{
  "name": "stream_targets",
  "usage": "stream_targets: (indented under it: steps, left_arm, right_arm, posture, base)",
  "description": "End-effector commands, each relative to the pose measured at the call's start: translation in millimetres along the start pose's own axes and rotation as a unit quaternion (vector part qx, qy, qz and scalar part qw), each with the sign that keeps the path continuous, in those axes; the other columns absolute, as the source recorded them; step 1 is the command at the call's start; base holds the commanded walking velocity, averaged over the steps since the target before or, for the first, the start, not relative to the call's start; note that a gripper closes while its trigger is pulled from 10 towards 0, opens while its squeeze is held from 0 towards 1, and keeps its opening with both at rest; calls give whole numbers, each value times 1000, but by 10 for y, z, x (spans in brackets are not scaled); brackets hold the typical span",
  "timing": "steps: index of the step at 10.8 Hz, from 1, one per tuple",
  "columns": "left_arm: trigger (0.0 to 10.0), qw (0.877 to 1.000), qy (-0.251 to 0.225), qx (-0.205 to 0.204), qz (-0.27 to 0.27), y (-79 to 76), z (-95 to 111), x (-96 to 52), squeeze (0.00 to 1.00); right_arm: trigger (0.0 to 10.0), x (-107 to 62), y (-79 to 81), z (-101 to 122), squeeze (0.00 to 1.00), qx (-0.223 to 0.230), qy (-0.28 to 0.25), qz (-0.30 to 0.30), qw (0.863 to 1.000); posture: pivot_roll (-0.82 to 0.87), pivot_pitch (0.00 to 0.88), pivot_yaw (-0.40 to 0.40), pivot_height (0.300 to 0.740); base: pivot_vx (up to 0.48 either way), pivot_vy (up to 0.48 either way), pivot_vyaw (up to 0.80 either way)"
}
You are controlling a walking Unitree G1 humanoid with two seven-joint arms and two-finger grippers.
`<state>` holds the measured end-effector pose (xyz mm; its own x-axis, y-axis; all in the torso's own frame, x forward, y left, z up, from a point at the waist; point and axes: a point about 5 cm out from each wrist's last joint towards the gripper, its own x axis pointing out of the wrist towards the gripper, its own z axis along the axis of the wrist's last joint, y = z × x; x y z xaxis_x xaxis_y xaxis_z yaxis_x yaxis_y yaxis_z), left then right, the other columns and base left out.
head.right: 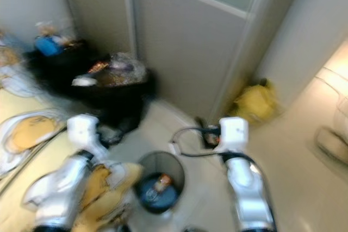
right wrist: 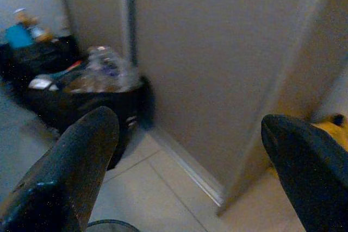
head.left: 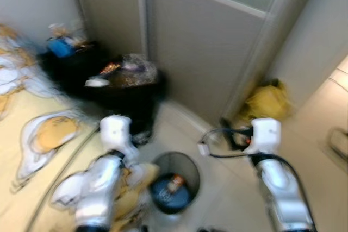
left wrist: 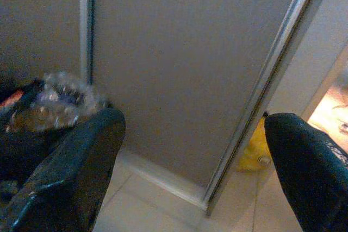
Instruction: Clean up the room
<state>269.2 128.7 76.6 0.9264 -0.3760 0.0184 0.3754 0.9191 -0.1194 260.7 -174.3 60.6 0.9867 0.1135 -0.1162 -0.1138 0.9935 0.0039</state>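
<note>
Bin [head.left: 175,184] sits on floor between my arms; black bag [head.left: 122,88] at 11 o'clock. My left gripper [left wrist: 198,150] and right gripper [right wrist: 190,150] both wide, empty.

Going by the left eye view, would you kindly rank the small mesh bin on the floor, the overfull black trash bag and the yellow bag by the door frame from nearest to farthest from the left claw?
1. Mesh bin: on the floor just right of the left claw, between the arms.
2. Black trash bag: ahead of it, against the partition.
3. Yellow bag: far right, by the door frame.
</note>
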Motion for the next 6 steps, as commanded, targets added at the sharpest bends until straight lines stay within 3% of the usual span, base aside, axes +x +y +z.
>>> stream_targets:
  steps: [1, 2, 3, 5, 6]
  left_arm:
    - [10000, 1000, -9, 4, -3, 26, 56, 34, 0]
    - [10000, 1000, -11, 20, -12, 16, 85, 50, 0]
    - [10000, 1000, -6, 22, -7, 33, 88, 25, 0]
    - [10000, 1000, -4, 10, -10, 0, 89, 61, 0]
    - [10000, 1000, -2, 13, -15, -21, 90, 88, 0]
  right_arm:
    - [10000, 37, 81, 30, 0, 2, -13, 15, 1000]
    - [10000, 44, 97, 19, 0, -1, -13, 22, 1000]
    - [10000, 46, 88, -21, 0, 2, -8, 21, 1000]
    - [10000, 25, 100, -67, 0, 0, -5, 32, 999]
    - [10000, 20, 96, -65, 0, -1, -5, 35, 999]
  posture:
    - [-2, 0, -15, 740]
    - [-5, 0, -13, 740]
    - [-11, 0, -7, 740]
    - [-27, 0, -4, 740]
    - [-39, 0, -4, 740]
  base:
    - [0, 0, 663]
    - [0, 0, 669]
    - [0, -480, 644]
    - [0, 0, 609]
    - [-270, 0, 600]
